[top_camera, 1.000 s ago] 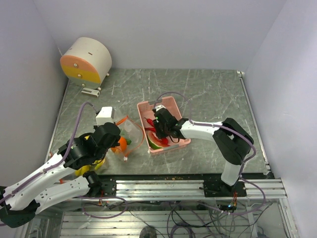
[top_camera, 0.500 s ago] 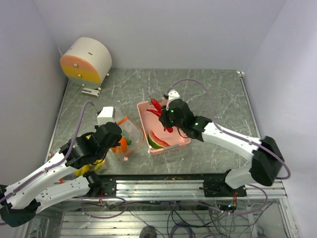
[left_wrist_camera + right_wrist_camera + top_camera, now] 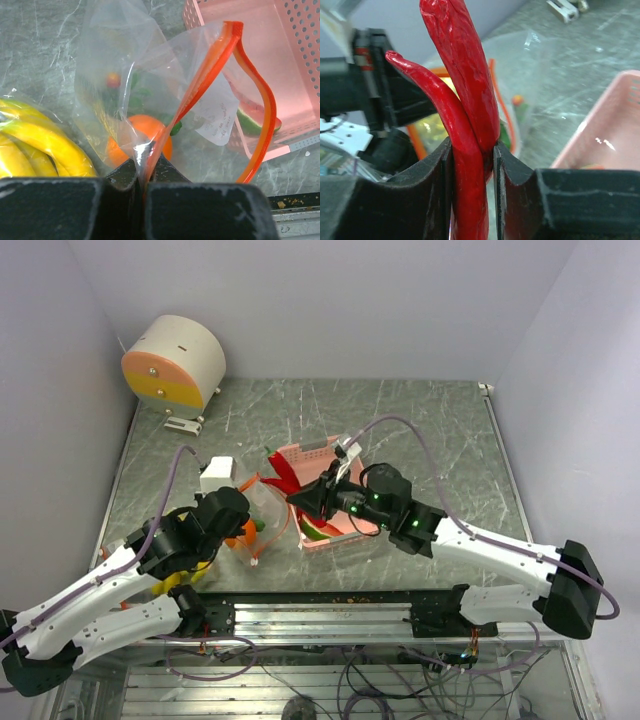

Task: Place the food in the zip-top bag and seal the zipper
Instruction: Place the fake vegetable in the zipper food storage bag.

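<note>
The clear zip-top bag (image 3: 262,508) lies left of the pink tray (image 3: 362,526), its orange-red zipper (image 3: 212,67) gaping open. An orange (image 3: 150,131) is inside it; bananas (image 3: 35,145) lie to the left of the bag. My left gripper (image 3: 141,172) is shut on the bag's mouth edge and holds it up. My right gripper (image 3: 472,150) is shut on two long red chili peppers (image 3: 465,100), held in the air over the tray's left edge, near the bag's mouth (image 3: 285,485). A watermelon slice (image 3: 257,120) lies in the tray.
A round cream and orange device (image 3: 175,362) stands at the back left. A small white box (image 3: 216,474) sits on my left arm. The metal rail (image 3: 350,610) runs along the near edge.
My right gripper lifted the chili peppers out of the tray and carried them left toward the bag's mouth. The left gripper kept its hold on the bag.
</note>
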`<state>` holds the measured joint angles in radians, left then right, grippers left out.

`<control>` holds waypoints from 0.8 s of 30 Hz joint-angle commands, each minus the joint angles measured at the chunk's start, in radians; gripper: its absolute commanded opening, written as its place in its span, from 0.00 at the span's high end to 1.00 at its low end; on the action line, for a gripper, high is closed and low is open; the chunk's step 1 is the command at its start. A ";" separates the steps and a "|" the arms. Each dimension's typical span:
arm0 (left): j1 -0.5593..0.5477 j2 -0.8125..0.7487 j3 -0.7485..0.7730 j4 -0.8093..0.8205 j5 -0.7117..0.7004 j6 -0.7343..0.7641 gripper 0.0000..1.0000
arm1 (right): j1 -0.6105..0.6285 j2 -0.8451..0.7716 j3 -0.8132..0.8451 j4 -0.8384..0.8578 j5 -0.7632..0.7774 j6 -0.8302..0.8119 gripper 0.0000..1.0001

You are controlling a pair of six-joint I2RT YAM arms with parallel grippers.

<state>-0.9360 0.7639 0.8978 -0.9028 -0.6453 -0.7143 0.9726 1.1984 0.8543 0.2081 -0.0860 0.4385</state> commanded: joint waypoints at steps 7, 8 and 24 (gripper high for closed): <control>0.000 0.013 0.011 0.044 0.016 0.006 0.93 | 0.099 0.131 -0.067 0.452 0.198 0.229 1.00; -0.001 0.015 0.013 0.043 0.015 0.005 0.93 | 0.114 0.151 -0.056 0.464 0.233 0.231 1.00; -0.001 0.014 0.025 0.043 0.017 0.013 0.93 | 0.275 0.410 0.097 0.420 0.628 0.162 0.89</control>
<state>-0.9360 0.7799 0.8928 -0.8864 -0.6399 -0.7136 1.2369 1.5455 0.8757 0.6373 0.3798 0.6537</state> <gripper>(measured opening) 0.075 0.290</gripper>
